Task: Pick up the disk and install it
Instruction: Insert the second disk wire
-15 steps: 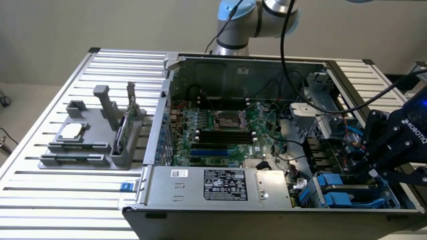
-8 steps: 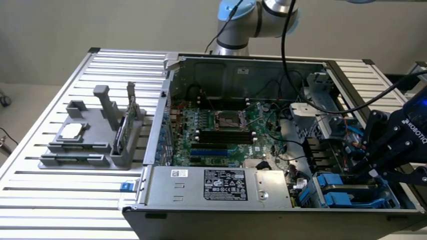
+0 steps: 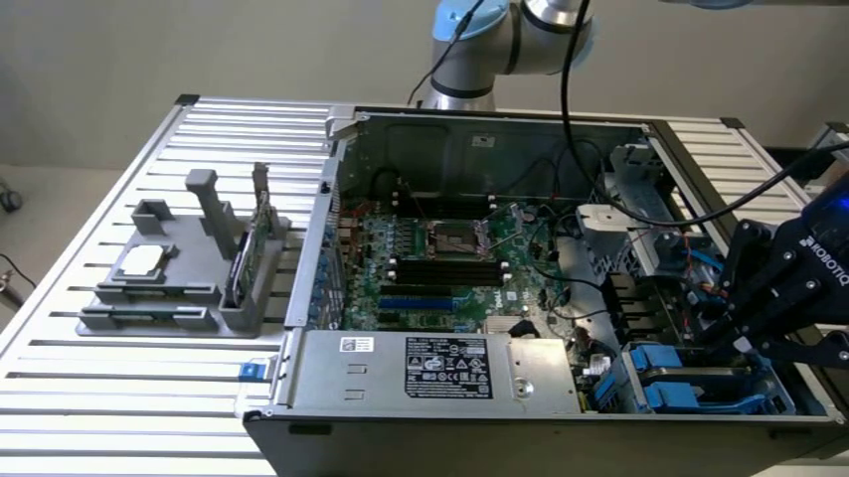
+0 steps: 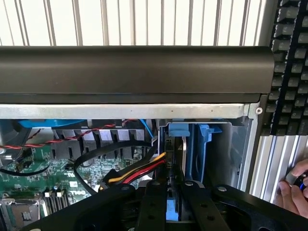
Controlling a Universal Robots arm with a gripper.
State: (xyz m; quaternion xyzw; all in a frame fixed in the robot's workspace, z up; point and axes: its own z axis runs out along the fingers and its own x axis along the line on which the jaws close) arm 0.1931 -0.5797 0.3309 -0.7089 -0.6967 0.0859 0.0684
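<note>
gripper: black ROBOTIQ unit at the exterior view's right, down inside the open PC case, over the drive bays in the near right corner.
jaws: narrow, closed on the blue carrier edge of the disk; the wrist view shows blue plastic between the two black fingers.
disk: standing on edge in the blue drive bay, carrier top tab close under the case's metal rim. Drive label not readable.
writing: "ROBOTIQ" in white on the gripper body. Power supply carries a black-and-white label, its text too small to read; a small white sticker sits beside it.
cables: yellow/red/black bundle runs just beside the disk; a red-black twisted pair crosses the motherboard.
edges: the bay is tight, with the case wall close on one side and cables and heatsink fins on the other. A second blue carrier sits beside the gripper.
open room: slatted metal counter is free on the near side of the grey parts tray. The tray holds a small silver chip and upright cards.
other: a keyboard lies on the counter outside the case; a person's hand is beside it at the counter edge.
arm: silver-and-blue joints rise behind the case.
</note>
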